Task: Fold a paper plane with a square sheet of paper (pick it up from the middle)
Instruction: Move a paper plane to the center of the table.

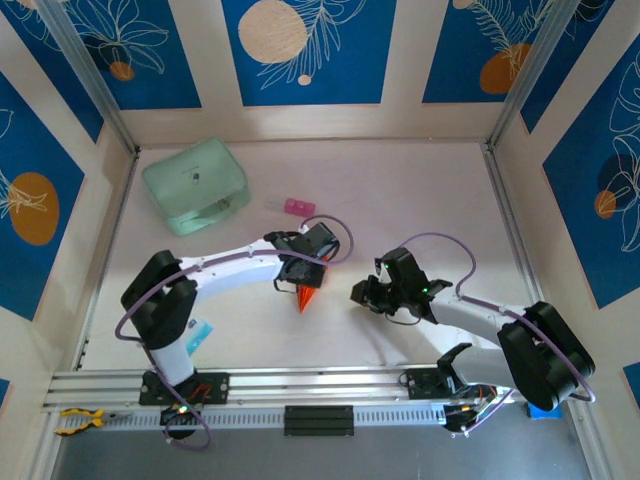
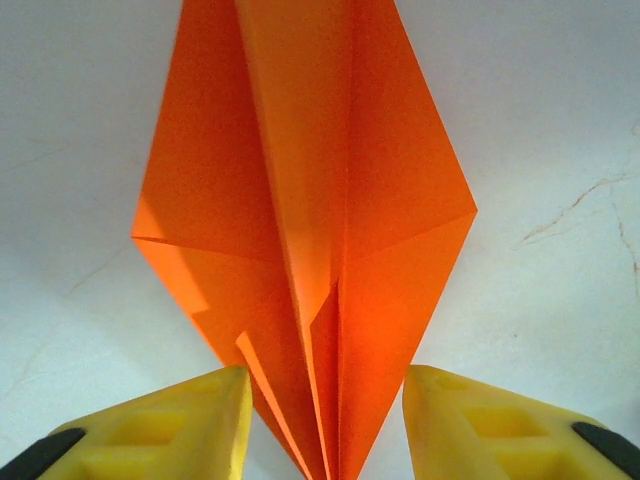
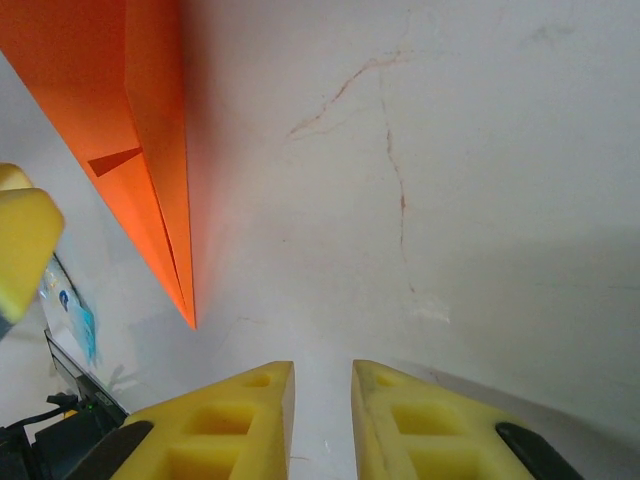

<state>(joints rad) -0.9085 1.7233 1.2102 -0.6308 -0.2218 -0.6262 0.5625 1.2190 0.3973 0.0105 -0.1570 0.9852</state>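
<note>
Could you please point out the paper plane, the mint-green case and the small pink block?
paper plane (image 2: pixel 300 200), left wrist view, on its central folded flap.
mint-green case (image 1: pixel 195 185), top external view, middle of its lid.
small pink block (image 1: pixel 295 207), top external view, its centre.

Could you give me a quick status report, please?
Left gripper open, straddling paper plane. Right gripper barely open, empty, nearby. Pink block apart, not obstructing.
</note>
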